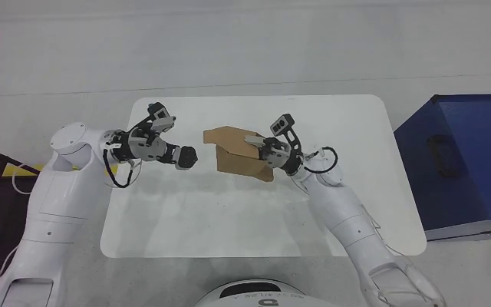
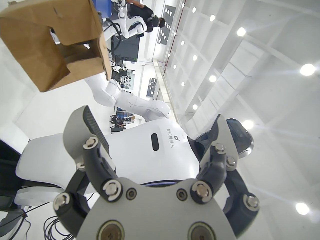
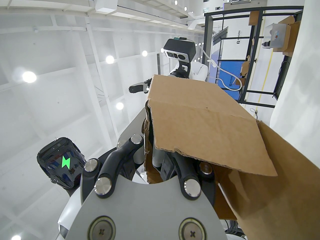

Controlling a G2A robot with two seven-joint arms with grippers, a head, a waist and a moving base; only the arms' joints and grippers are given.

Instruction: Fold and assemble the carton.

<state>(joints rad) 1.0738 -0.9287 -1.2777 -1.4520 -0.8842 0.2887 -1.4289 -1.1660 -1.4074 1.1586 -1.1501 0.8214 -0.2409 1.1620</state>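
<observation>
Our right claw (image 1: 259, 147) grips the half-folded carton (image 1: 238, 153) by one edge at frame centre over the table (image 1: 230, 222), likely steadying it; our left claw (image 1: 186, 156) hangs open just left, free to fold flaps.

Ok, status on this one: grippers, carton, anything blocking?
Left gripper open, off the carton. Right gripper shut on carton edge. Nothing in the gap between.

White, round-cornered table (image 1: 230, 222) with the brown carton (image 1: 234, 151) over its middle, contact unclear.
</observation>
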